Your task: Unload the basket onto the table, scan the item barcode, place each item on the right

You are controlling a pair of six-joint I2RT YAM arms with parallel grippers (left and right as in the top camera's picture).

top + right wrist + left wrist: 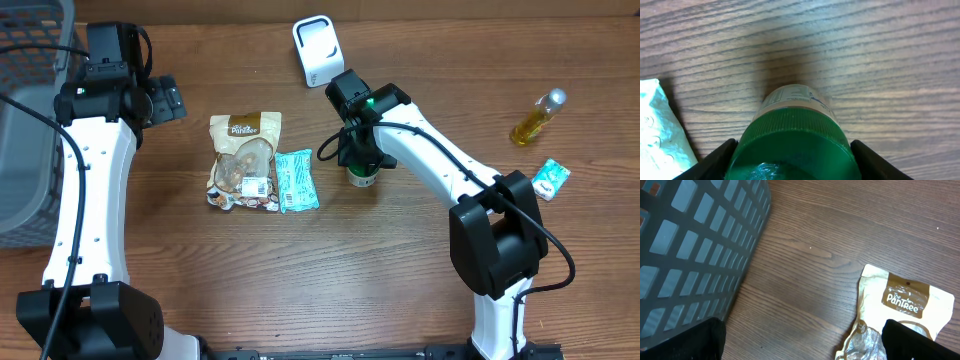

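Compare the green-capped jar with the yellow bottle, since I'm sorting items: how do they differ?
The green-capped jar stands upright between the fingers of the right gripper; the yellow bottle stands upright, untouched. The jar is squat, the bottle slender. Both rest on the table.

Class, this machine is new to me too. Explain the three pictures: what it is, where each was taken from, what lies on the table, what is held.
Two robot arms with two-finger grippers stand at a table. One picture looks down from above; the others come from wrist cameras. On the table: snack pouch, teal packet, yellow bottle, white scanner, grey basket. The left gripper is open and empty. The right gripper flanks a green-lidded jar; whether it grips is unclear.
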